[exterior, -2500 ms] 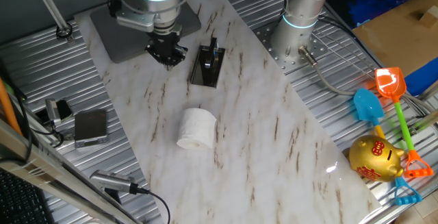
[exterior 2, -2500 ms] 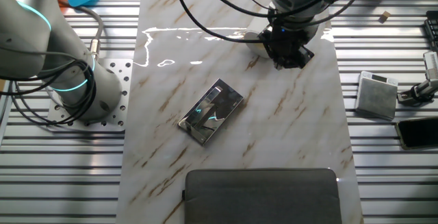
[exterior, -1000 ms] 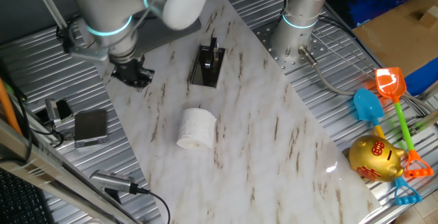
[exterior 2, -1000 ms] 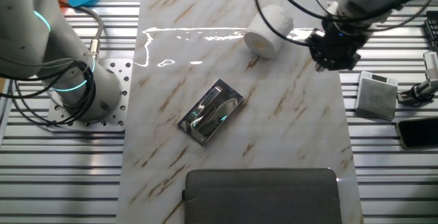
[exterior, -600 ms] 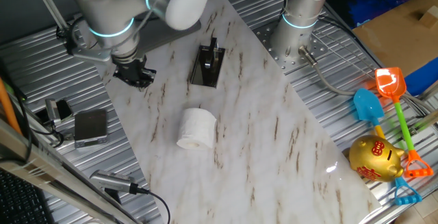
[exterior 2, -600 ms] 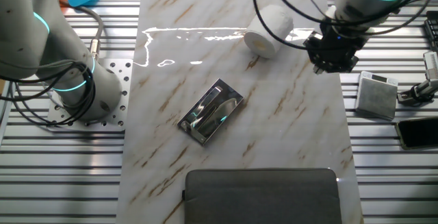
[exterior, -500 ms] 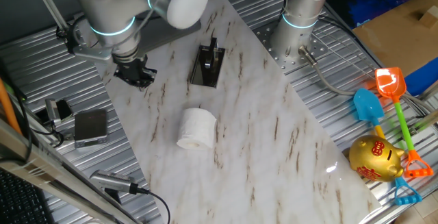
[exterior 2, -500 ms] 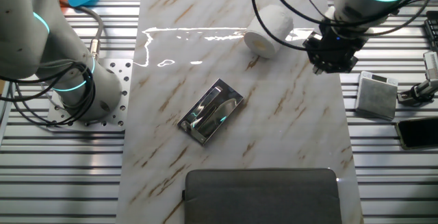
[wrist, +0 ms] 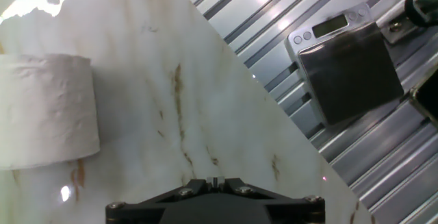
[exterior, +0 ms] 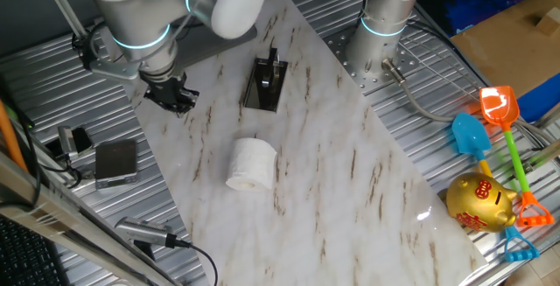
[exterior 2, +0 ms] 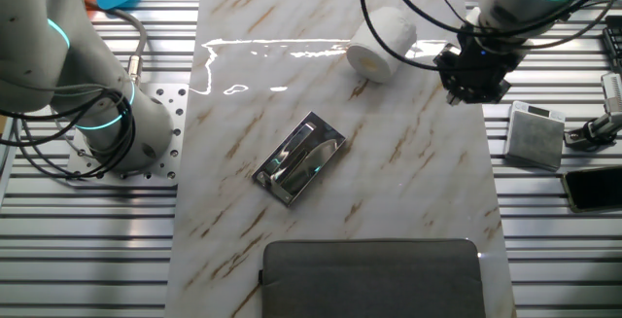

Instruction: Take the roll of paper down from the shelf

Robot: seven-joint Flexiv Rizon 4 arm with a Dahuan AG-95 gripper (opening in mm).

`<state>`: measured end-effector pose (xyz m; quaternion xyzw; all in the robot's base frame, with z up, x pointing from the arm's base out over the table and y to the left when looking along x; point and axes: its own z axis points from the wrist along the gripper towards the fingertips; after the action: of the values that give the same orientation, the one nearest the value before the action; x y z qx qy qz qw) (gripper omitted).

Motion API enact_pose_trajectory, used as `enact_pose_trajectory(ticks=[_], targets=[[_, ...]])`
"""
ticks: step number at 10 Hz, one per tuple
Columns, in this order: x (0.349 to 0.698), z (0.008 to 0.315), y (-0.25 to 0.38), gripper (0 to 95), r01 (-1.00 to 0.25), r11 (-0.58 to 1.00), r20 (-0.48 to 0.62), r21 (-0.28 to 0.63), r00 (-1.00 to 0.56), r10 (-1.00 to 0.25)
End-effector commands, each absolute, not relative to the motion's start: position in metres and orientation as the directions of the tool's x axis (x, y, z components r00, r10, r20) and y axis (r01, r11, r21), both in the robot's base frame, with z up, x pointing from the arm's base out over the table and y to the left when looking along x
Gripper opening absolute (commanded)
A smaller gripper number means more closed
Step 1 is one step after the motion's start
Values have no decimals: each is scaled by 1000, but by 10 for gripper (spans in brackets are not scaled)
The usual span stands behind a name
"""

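One roll of paper (exterior: 251, 164), lying on its side on the marble counter (exterior: 332, 181), well apart from the empty black shelf (exterior: 265, 84). End effector (exterior: 172, 96): near counter edge, empty-handed; fingers shut. Judged status: removal done; retreat done.

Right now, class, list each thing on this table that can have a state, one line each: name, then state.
roll of paper: lying on its side on the marble top, off the shelf, nothing gripping it.
shelf: bare, nothing on it, apart from the roll.
gripper: over the marble top's edge near the scale, away from the roll, holding nothing; shut.
scale: flat on the ribbed metal, nothing on it.
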<state>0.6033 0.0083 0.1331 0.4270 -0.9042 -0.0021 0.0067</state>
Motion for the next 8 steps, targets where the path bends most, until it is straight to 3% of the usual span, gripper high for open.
enact_pose_trajectory(ticks=[1, 8], targets=[[604, 133, 9, 0, -824, 566, 20, 35, -566, -824], [604, 133, 9, 0, -831, 555, 18, 35, -555, -832]])
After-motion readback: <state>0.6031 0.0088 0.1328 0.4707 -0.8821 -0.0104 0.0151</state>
